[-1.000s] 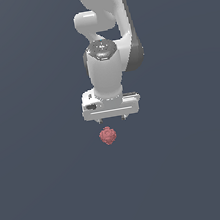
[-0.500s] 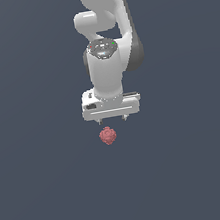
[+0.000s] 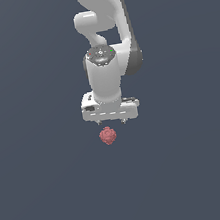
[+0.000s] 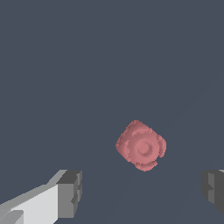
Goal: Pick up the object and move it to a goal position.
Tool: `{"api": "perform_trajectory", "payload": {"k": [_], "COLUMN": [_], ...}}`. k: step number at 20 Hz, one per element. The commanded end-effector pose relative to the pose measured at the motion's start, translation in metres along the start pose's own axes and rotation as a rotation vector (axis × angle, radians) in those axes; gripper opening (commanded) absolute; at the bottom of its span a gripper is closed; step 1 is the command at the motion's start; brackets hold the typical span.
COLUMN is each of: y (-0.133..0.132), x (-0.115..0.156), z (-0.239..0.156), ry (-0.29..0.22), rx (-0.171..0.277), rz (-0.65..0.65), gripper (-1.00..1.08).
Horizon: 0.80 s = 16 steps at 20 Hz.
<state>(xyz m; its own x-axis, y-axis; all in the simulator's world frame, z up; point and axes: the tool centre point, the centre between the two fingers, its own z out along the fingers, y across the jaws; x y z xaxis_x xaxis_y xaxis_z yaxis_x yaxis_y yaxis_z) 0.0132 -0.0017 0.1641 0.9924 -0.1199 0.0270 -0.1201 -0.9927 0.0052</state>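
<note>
object (image 4: pixel 141 145): matt pinkish-red, bumpy and berry-like, no shine
arm (image 3: pixel 107 77): smooth white shell, plastic-looking, soft satin sheen (brightest on the curved upper link)
gripper (image 3: pixel 112 121): white smooth body; jaws end in dark grey, dull pads
bench (image 3: pixel 50 193): flat, uniform dark slate, matt, no texture

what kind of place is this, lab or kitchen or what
Neither, most likely: a bare simulator scene. A flat, featureless dark grey ground, one white arm with its gripper open, and a lone pinkish-red lump.

A glossy white, rounded arm (image 3: pixel 101 12) with dark grey joint bands ends in a wide white gripper (image 3: pixel 112 122) bearing short dark grey fingertips (image 4: pixel 70 193)
</note>
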Motion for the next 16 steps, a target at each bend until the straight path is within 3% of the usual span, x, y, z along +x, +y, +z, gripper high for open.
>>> {"api": "perform_trajectory", "payload": {"k": [1, 16], "y": [0.002, 0.021], "x": [0.000, -0.005], "z": [0.007, 0.057], "ry": [-0.003, -0.024], "rx": [0.002, 0.002], "rz": [0.054, 0.491], "gripper": [1.00, 1.00]}}
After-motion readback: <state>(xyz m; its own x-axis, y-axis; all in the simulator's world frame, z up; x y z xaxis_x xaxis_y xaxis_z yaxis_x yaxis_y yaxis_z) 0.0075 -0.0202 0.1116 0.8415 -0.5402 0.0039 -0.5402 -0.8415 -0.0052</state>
